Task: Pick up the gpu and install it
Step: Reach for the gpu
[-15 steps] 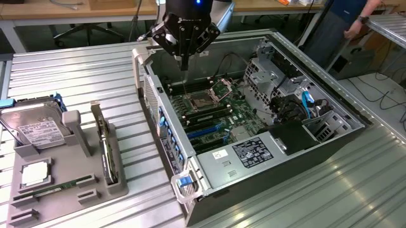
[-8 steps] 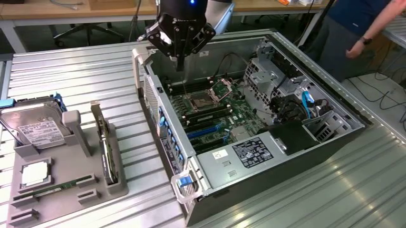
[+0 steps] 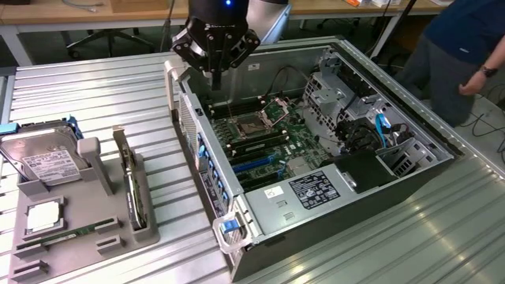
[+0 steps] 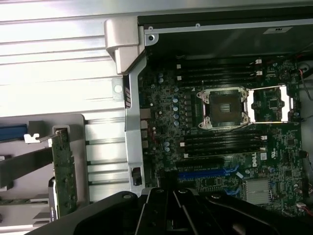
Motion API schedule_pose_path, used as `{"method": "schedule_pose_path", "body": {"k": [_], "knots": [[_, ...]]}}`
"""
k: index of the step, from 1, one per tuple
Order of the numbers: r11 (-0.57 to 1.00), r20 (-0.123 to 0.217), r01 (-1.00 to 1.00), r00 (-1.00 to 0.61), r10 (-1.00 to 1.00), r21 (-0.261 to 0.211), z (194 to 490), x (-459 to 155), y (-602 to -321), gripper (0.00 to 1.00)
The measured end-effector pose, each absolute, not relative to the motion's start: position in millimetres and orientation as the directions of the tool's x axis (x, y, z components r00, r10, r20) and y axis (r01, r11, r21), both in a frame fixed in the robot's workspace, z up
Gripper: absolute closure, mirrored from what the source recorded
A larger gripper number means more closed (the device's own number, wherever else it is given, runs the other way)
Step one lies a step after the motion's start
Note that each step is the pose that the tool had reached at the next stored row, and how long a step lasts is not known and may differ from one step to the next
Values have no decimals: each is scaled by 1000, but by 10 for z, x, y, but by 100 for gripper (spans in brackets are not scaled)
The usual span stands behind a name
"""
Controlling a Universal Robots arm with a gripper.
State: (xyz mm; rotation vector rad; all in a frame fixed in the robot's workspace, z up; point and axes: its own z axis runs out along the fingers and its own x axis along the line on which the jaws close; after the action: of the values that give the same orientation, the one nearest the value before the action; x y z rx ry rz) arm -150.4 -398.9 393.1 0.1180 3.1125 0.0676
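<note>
The pincer (image 3: 214, 83) (image 4: 166, 181) hangs over the rear edge of the open computer case (image 3: 387, 83), its tips drawn together on nothing, pointing down well above the motherboard (image 3: 268, 142) (image 4: 195, 147). Beneath it lie the open CPU socket (image 3: 252, 126) (image 4: 225, 107), rows of black memory slots and the blue expansion slots (image 3: 261, 163) (image 4: 205, 172). Toward the case's front sit drive cages, blue cables and a labelled power supply (image 3: 311, 189).

The gpu (image 3: 134, 189) (image 4: 63, 171) is well apart from the pincer, outside the case on the exterior view's left. It stands on edge in a slot of a grey holder tray (image 3: 87, 165), untouched. In the same tray are a hard drive (image 3: 44, 157) with a white label, a processor chip (image 3: 44, 216) lying flat and a green RAM stick (image 3: 67, 234).

Case and tray rest on a ribbed metal table (image 3: 94, 89). Beyond it are wooden desks and a chair base, and a person (image 3: 465, 41) in dark clothes stands at the exterior view's right.
</note>
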Motion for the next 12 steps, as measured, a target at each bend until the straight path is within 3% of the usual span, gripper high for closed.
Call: {"method": "schedule_pose_path", "body": {"k": [12], "knots": [[996, -24, 75, -997, 76, 44, 3928, -1800, -3989, 89]]}}
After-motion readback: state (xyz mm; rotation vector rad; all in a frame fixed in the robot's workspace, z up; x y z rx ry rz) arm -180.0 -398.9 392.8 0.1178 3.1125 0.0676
